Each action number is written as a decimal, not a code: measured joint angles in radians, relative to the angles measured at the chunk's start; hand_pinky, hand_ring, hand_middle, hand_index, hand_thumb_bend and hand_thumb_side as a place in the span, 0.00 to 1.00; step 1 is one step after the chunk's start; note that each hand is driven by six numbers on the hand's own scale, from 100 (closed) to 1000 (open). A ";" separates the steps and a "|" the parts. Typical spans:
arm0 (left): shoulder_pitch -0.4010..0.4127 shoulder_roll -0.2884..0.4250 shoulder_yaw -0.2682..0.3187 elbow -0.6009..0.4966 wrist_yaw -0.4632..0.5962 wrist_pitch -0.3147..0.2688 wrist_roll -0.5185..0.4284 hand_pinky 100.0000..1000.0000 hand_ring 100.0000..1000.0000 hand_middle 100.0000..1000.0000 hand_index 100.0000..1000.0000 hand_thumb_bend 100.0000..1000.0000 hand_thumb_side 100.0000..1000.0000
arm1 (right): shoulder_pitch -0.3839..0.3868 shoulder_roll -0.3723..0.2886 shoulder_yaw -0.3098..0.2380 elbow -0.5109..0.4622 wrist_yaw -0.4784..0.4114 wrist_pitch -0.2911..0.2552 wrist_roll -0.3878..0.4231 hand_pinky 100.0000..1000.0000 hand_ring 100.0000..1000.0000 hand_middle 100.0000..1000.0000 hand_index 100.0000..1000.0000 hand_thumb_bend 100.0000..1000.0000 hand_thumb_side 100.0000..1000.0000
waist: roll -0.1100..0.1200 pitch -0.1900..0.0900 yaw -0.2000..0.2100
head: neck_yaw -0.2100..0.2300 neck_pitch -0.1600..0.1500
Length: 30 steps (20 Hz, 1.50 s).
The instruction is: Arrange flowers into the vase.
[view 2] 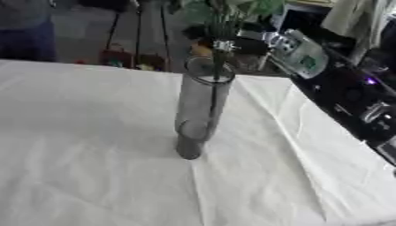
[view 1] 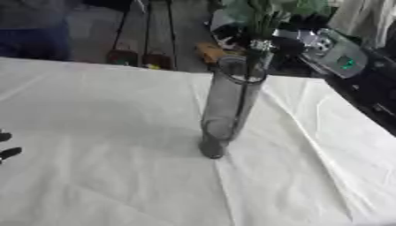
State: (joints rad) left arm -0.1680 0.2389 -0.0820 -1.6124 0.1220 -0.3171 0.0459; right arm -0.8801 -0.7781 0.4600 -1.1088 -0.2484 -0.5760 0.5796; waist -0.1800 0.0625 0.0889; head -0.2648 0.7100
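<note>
Vase [view 1: 228,110]: tall, upright on worktop [view 1: 100,110], well right of my left hand [view 1: 8,145]. Flowers [view 1: 259,26] already in. Fingers' pose: open. Risk: top-heavy stems, any nudge tips it.

You won't find any words, numbers or brand marks you can read here. The green patch on the grey device [view 2: 303,55] past the far edge of the surface [view 2: 93,145] is only a blur of colour.
</note>
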 measured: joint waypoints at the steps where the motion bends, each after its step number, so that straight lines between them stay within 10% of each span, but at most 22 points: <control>1: 0.000 0.000 0.000 0.000 0.000 0.000 0.000 0.68 0.96 0.63 0.78 0.93 0.75 | 0.000 0.000 -0.006 -0.001 -0.006 0.000 0.000 0.94 1.00 0.98 1.00 0.00 1.00 | 0.000 0.000 -0.001 | 0.000 0.000; 30: -0.001 0.000 0.000 0.000 0.004 0.001 0.000 0.69 0.96 0.63 0.78 0.93 0.75 | 0.001 0.019 -0.029 -0.019 -0.049 0.000 0.000 0.94 1.00 0.98 1.00 0.00 1.00 | 0.007 0.009 -0.014 | 0.000 -0.001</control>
State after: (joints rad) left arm -0.1691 0.2384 -0.0820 -1.6124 0.1256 -0.3166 0.0454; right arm -0.8793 -0.7592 0.4308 -1.1278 -0.2973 -0.5760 0.5796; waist -0.1728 0.0716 0.0751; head -0.2652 0.7092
